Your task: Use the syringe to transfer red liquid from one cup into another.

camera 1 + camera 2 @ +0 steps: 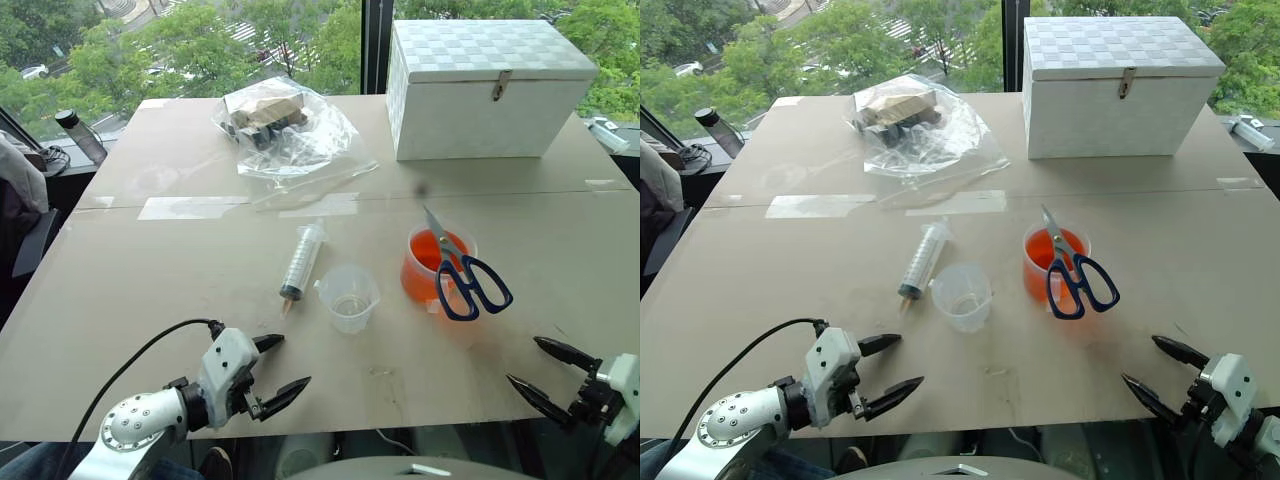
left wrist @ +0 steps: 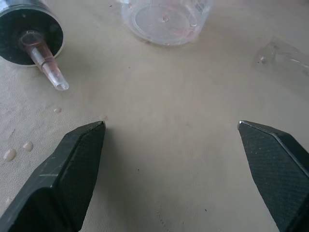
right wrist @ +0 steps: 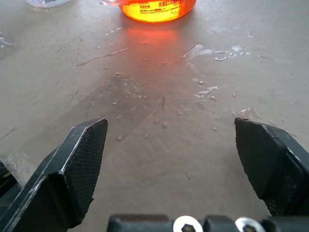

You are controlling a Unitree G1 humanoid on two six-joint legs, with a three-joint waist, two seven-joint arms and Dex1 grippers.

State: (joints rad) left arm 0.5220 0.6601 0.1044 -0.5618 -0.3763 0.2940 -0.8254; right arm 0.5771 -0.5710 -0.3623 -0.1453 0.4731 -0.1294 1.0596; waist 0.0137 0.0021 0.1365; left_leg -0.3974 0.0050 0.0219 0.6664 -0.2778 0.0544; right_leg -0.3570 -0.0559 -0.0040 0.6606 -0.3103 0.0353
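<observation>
Currently noted, by item:
Syringe position: the syringe [image 1: 301,261] is lying flat on the surface [image 1: 180,290], ahead of the left tool [image 1: 276,371] and slightly toward the centre; nothing is holding it.
Syringe axis: its length is running away from the robot, the tip pointing back toward the near edge and the plunger end lying farther off.
Nearer arm: the left tool is judged the nearer; the right tool [image 1: 541,372] is standing well apart, with both cups lying between it and the syringe.
Left tool state: the fingers are being held wide, gripping nothing, hovering near the surface.
Right tool state: likewise spread wide and empty.
Red cup: the orange-red cup [image 1: 430,265] is standing ahead of the right tool, with blue-handled scissors [image 1: 462,270] resting across its rim.
Clear beaker: the small beaker [image 1: 349,297] is standing just beside the syringe tip, between syringe and red cup.
Hard to make out: the liquid level is being partly masked by the scissors; whether the syringe barrel is holding liquid cannot be told.
</observation>
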